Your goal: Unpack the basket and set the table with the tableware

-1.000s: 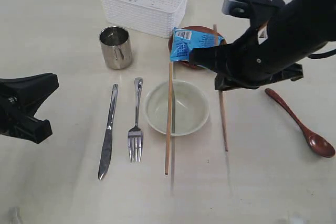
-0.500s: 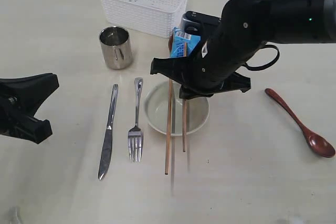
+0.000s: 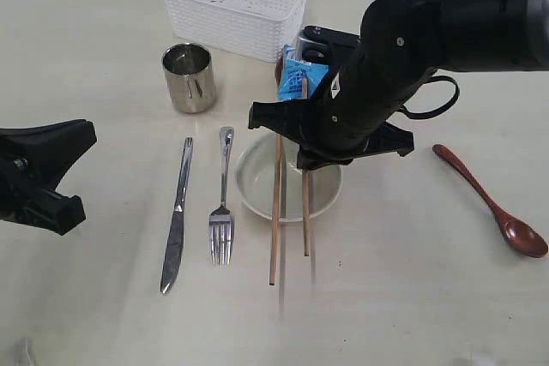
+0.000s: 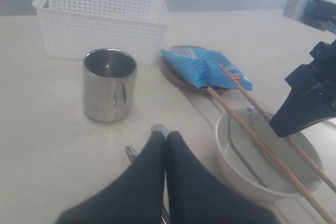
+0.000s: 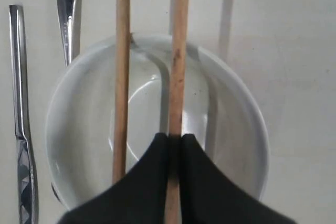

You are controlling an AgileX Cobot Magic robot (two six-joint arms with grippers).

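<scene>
My right gripper (image 3: 304, 157) hovers over the cream bowl (image 3: 254, 184), shut on one wooden chopstick (image 3: 304, 216). In the right wrist view this gripper (image 5: 175, 139) pinches that chopstick (image 5: 179, 51) parallel to the other chopstick (image 5: 122, 77), which lies across the bowl (image 5: 231, 93). The knife (image 3: 177, 216) and fork (image 3: 222, 203) lie left of the bowl, and the steel mug (image 3: 189, 77) stands behind them. The red-brown spoon (image 3: 493, 203) lies at the right. The white basket (image 3: 236, 2) stands at the back. My left gripper (image 3: 86, 133) is shut and empty at the left edge, its tips (image 4: 165, 136) pressed together.
A blue snack packet (image 3: 300, 76) lies on the brown plate (image 3: 280, 66) behind the bowl, partly hidden by my right arm. The tabletop (image 3: 412, 297) shows bare in front of the bowl and between bowl and spoon.
My right gripper has carried its chopstick leftward, from the bowl's right side to over the bowl beside the other chopstick. The left arm has not moved.
</scene>
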